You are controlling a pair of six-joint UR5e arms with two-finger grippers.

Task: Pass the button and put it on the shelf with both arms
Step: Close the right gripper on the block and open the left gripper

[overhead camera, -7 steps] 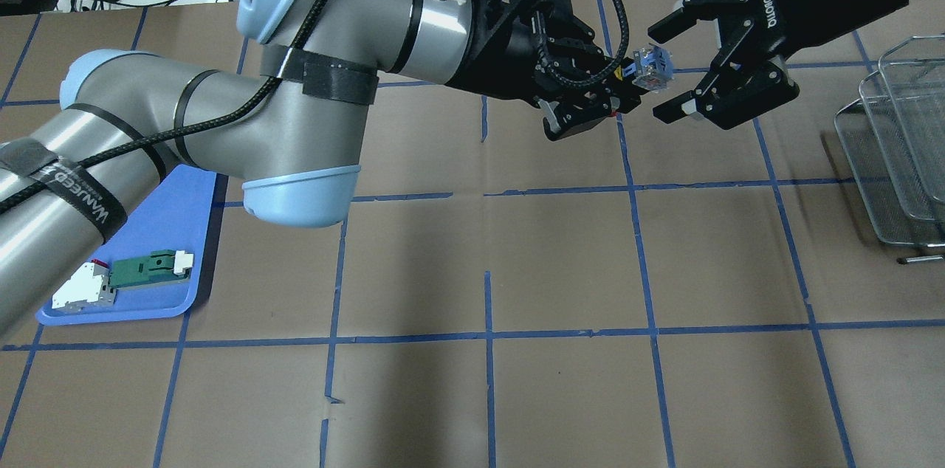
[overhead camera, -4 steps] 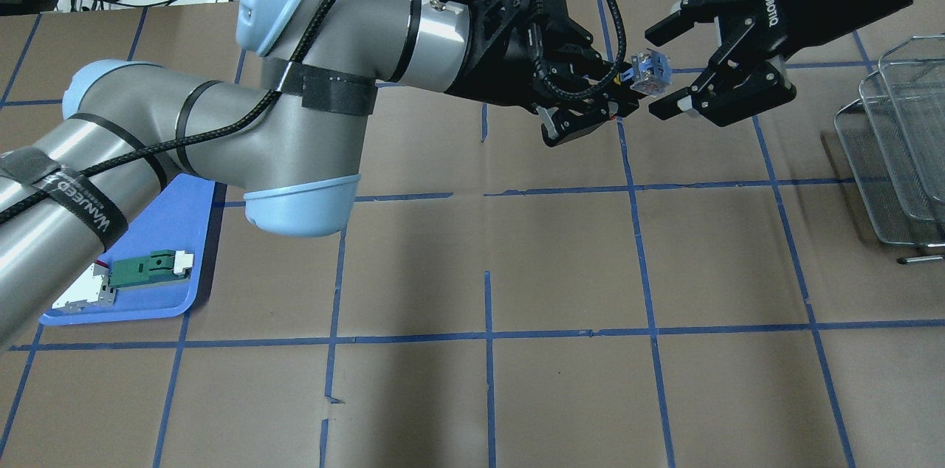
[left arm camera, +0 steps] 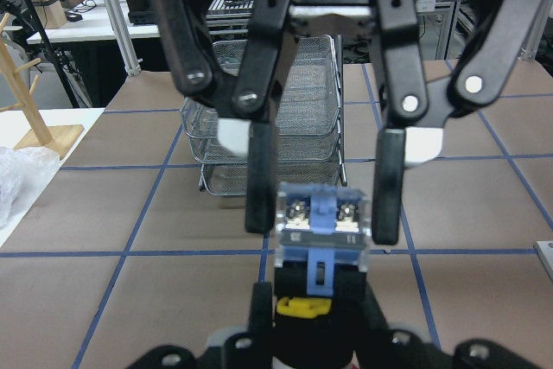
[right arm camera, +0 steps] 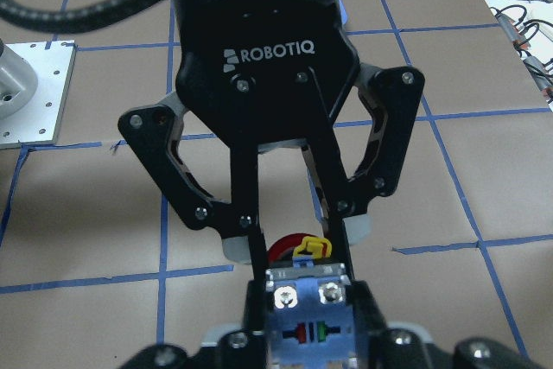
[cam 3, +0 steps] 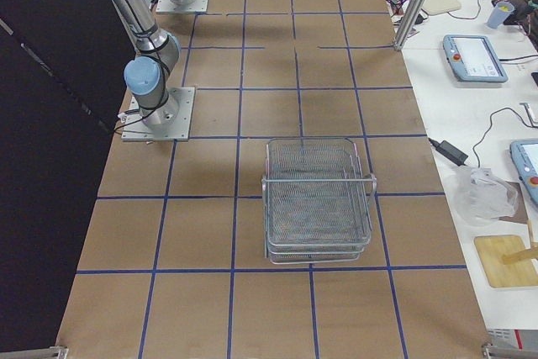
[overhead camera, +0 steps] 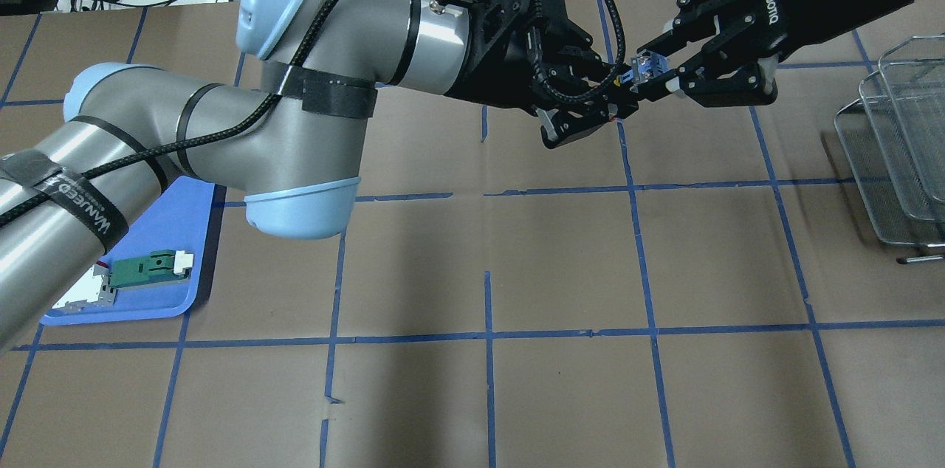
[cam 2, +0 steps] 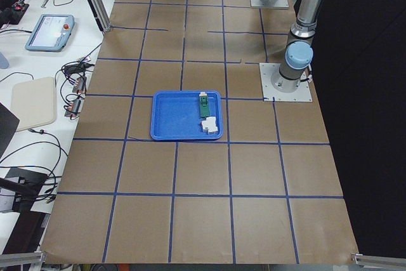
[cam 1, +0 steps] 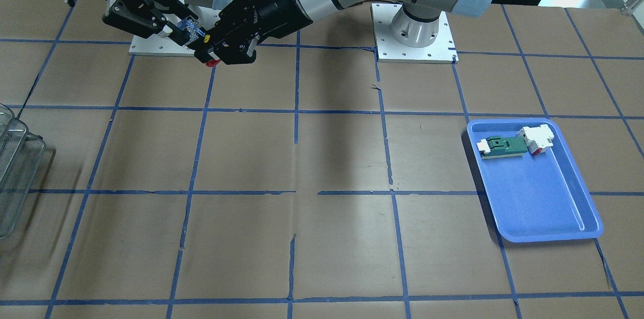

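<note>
The button [overhead camera: 644, 69] hangs in the air at the far middle-right, between both grippers. My left gripper [overhead camera: 624, 84] is shut on its cap end. My right gripper [overhead camera: 655, 73] has its fingers closed on the clear bluish block end. In the left wrist view the block [left arm camera: 324, 226] sits between the right gripper's fingers [left arm camera: 259, 179], which touch its sides. In the right wrist view the red cap [right arm camera: 289, 248] shows between the left gripper's fingers. The wire shelf [overhead camera: 897, 150] stands at the right edge, apart from both grippers.
A blue tray [overhead camera: 184, 232] at the near left holds a flat green piece [overhead camera: 148, 269] and a white block [cam 1: 537, 137]. My left arm's elbow hangs over the tray's side. The shelf also shows in the exterior right view [cam 3: 318, 199].
My right gripper's fingers, wide open before, have closed onto the button's block. My left gripper has kept its hold and hardly moved.
</note>
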